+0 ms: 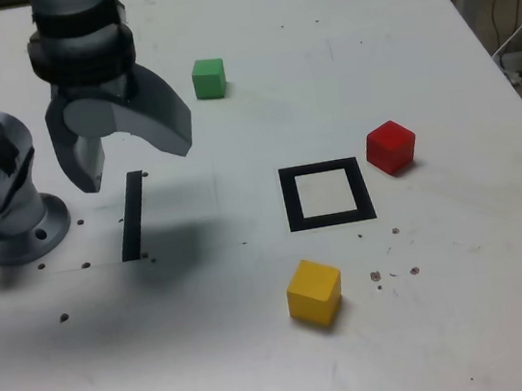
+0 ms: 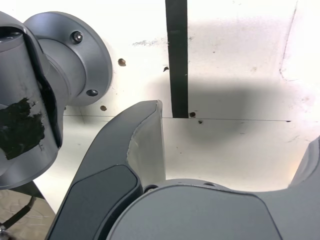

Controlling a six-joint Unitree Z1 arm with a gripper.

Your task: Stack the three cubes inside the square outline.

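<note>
Tool (image 1: 138, 172) hangs above the worktop (image 1: 490, 299) in the upper left of the exterior view, its jaws spread wide, and it has hold of nothing; the wrist view also shows only bare surface and the black strip (image 2: 179, 60) below and beside the fingers. The three cubes lie apart: the green cube (image 1: 209, 79) in the upper middle of the exterior view, the red cube (image 1: 391, 147) right of centre, and the yellow cube (image 1: 314, 293) low, a little right of the middle. The square outline (image 1: 293, 201) is between the red one and the yellow one, and no cube stands inside it.

I judge that the step in hand is to fetch the first cube, which will be the base. Any colour seems possible, because the task names no order. For doing this well, the tool should travel high, come directly above the chosen cube, and only then turn so that the jaws agree with two flat sides. This matters for the red and the yellow cube, which sit turned against the outline — a grip on corners could make them twist. Then it is good to descend straight, close gently, and lift before moving sideways. The base must be set flat and central in the white — a crooked base can spoil the stack.
</note>
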